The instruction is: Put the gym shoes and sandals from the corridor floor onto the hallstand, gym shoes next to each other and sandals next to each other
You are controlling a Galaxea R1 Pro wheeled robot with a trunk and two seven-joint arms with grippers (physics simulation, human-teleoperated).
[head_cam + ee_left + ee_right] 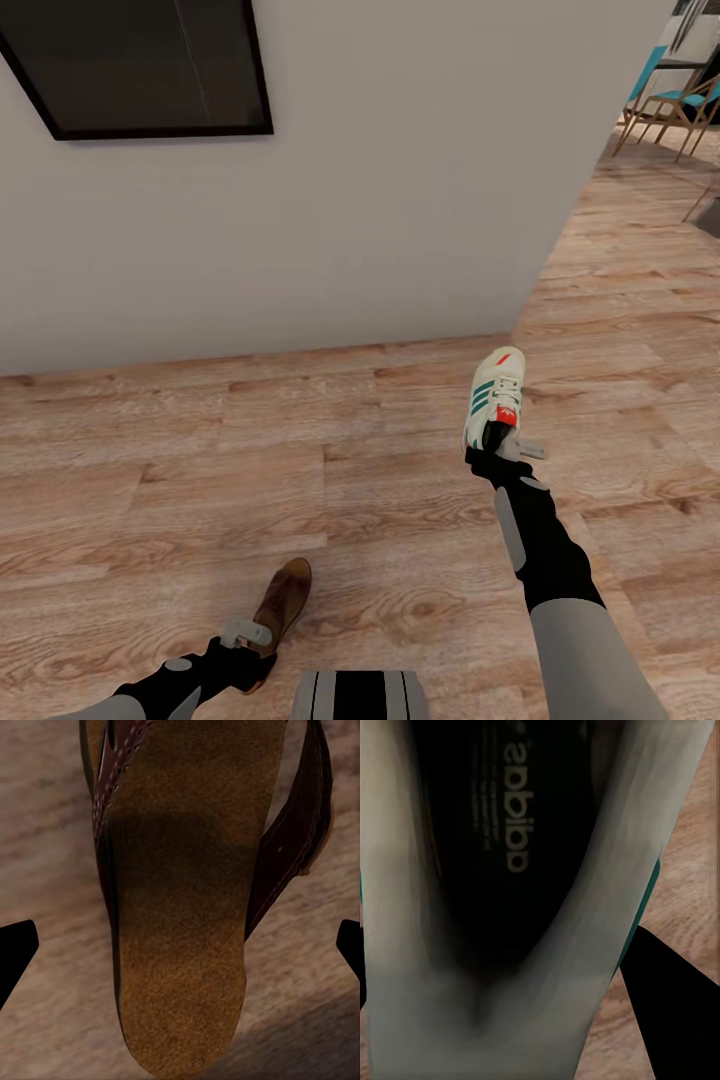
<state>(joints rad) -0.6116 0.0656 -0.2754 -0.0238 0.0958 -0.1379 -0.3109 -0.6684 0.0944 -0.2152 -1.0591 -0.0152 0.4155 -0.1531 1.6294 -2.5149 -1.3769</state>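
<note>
One gym shoe (495,398), white with green stripes and a red tongue patch, is held at its heel by my right gripper (500,440), toe pointing toward the wall. The right wrist view looks into the shoe's dark inside (502,832), with the gripper (502,967) shut on the heel wall. One brown sandal (283,598) lies on the corridor floor (380,480) at the lower left. My left gripper (252,640) is at its heel. In the left wrist view the tan footbed (180,930) sits between the two fingertips (16,951), which stand wide apart and clear of it.
A white wall (380,180) stands close ahead with a dark framed panel (150,60) at the upper left. The floor continues past the wall's corner at the right toward wooden chairs (675,105). My base (360,695) shows at the bottom edge.
</note>
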